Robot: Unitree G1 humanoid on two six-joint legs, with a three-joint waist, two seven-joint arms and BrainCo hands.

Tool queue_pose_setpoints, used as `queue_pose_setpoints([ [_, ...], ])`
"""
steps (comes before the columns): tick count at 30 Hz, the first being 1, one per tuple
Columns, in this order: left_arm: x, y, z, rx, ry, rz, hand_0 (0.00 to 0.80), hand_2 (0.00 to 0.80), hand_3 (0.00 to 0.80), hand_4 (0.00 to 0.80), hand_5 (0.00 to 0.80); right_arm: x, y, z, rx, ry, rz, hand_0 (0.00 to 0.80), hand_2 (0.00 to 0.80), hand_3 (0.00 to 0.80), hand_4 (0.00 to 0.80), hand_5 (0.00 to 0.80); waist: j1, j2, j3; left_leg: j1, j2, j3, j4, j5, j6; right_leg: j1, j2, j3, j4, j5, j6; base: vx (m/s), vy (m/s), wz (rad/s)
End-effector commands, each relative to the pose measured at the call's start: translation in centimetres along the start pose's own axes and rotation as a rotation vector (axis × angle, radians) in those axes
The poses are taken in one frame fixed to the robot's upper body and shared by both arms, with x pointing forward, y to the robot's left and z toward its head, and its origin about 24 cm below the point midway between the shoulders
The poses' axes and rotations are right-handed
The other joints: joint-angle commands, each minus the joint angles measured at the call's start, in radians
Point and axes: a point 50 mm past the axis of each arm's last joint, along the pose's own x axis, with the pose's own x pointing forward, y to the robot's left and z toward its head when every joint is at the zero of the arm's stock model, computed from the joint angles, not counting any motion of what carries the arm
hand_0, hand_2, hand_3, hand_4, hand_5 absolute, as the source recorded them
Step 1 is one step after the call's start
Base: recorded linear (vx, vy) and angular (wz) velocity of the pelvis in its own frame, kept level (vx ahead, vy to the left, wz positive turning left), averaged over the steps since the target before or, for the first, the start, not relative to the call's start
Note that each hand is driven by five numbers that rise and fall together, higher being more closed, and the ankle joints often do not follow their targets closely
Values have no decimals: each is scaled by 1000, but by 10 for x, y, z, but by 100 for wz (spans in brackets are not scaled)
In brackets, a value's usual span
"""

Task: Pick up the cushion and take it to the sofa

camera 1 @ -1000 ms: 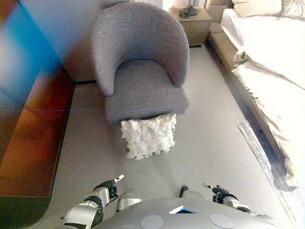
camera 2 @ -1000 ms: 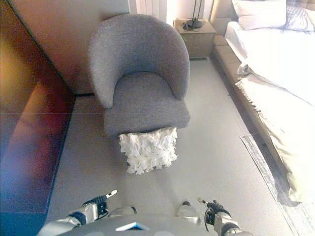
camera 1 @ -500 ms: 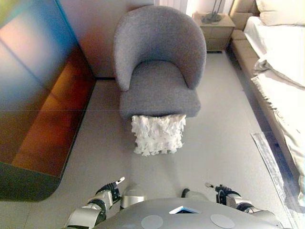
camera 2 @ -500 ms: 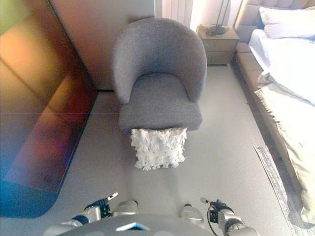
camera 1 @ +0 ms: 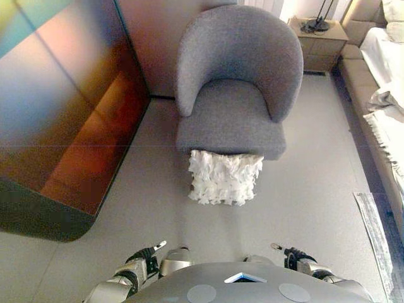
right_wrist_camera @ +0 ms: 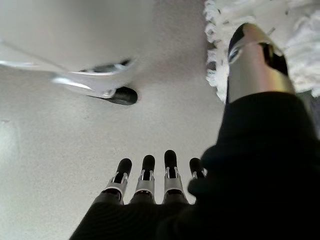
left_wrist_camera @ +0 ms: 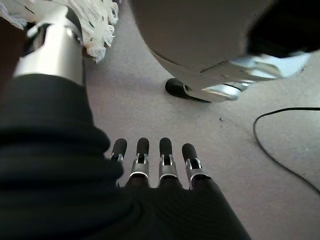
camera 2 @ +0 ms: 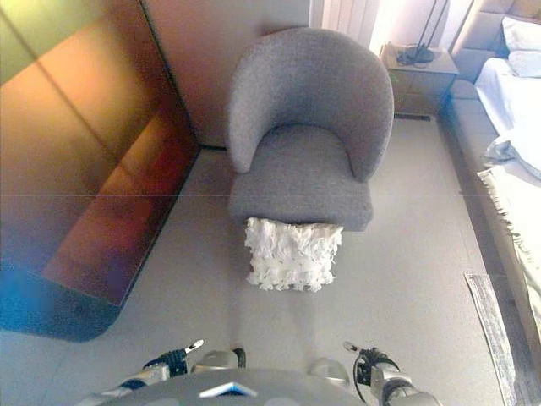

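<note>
A white ruffled cushion [camera 1: 225,178] leans on the floor against the front of a grey tub armchair [camera 1: 235,82]; it also shows in the right eye view [camera 2: 292,255]. My left hand [camera 1: 144,254] hangs low at the bottom left, fingers straight and empty. My right hand [camera 1: 292,255] hangs low at the bottom right, fingers straight and empty. Both hands are well short of the cushion. The left wrist view shows straight fingers [left_wrist_camera: 152,160] over bare floor, with the cushion's fringe [left_wrist_camera: 95,20] beyond. The right wrist view shows the same fingers [right_wrist_camera: 155,175] and the cushion's fringe [right_wrist_camera: 300,45].
A glossy dark cabinet [camera 1: 57,113] runs along the left. A bed [camera 1: 385,82] with white bedding stands on the right, a bedside table [camera 1: 320,38] with a lamp behind the armchair. Grey floor [camera 1: 158,208] lies between me and the cushion.
The whole view has shifted: armchair and cushion sit further right in the picture, more cabinet and less bed show, so the camera moved. Both hands stay low and open.
</note>
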Motion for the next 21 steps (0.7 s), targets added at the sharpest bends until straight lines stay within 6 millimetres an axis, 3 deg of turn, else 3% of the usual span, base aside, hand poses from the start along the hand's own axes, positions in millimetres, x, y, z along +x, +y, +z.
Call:
queue_pose_setpoints([
  [1, -1, 3, 31, 33, -96, 9, 0, 0, 0, 0, 0, 0, 3, 21, 8, -76, -8, 0, 0, 0, 0, 0, -4, -40, 49, -37, 25, -52, 13, 36, 9, 10, -27, -10, 45, 42, 14, 197, 135, -19],
  [4, -1, 16, 43, 18, -133, 54, 0, 0, 0, 0, 0, -1, 11, 24, -46, -93, 34, 0, 0, 0, 0, 0, -25, -47, 83, -37, 6, -82, 37, 4, 55, -137, -31, 55, 278, 80, 49, 105, 18, -28],
  [5, -2, 20, 51, 12, -155, 75, 0, 0, 0, 0, 0, -2, 14, 25, -84, -113, 42, 0, 0, 0, 0, 0, -29, -54, 95, -38, 4, -87, 38, -1, 58, -162, -43, 72, 263, 98, 53, 34, -150, -59],
  [7, -5, 20, 68, 10, -207, 88, 0, 0, 0, 0, 0, -3, 19, 30, -92, -139, 59, 0, 0, 0, 0, 0, -19, -66, 107, -72, 7, -80, 57, -2, 44, -149, -97, 70, 142, 134, 62, -67, -249, -54],
  [9, -10, 15, 95, -30, -289, 85, 0, 0, 0, 0, 0, -6, 24, 49, -101, -197, 74, 0, 0, 0, 0, 0, -20, -68, 137, -114, 34, -62, 52, 6, 22, -184, -139, 84, 51, 198, 89, -219, -281, 7],
  [10, -12, 13, 104, -44, -318, 88, 0, 0, 0, 0, 0, -6, 24, 55, -100, -212, 71, 0, 0, 0, 0, 0, -25, -67, 153, -129, 48, -61, 59, 6, 17, -200, -133, 102, 31, 202, 97, -195, -234, 18],
  [15, -22, -4, 134, -30, -406, 63, 0, 0, 0, 0, 0, -13, 20, 92, -108, -356, 39, 0, 0, 0, 0, 0, -21, -67, 212, -266, 109, -68, 118, 37, -35, -258, -136, 67, -18, 204, 110, -125, -122, -22],
  [21, -31, -20, 156, -51, -502, 42, 0, 0, 0, 0, 0, -26, 14, 138, -79, -512, 2, 0, 0, 0, 0, 0, -29, -44, 265, -336, 110, -70, 64, 72, -49, -353, -141, 54, -26, 213, 97, -111, 48, -19],
])
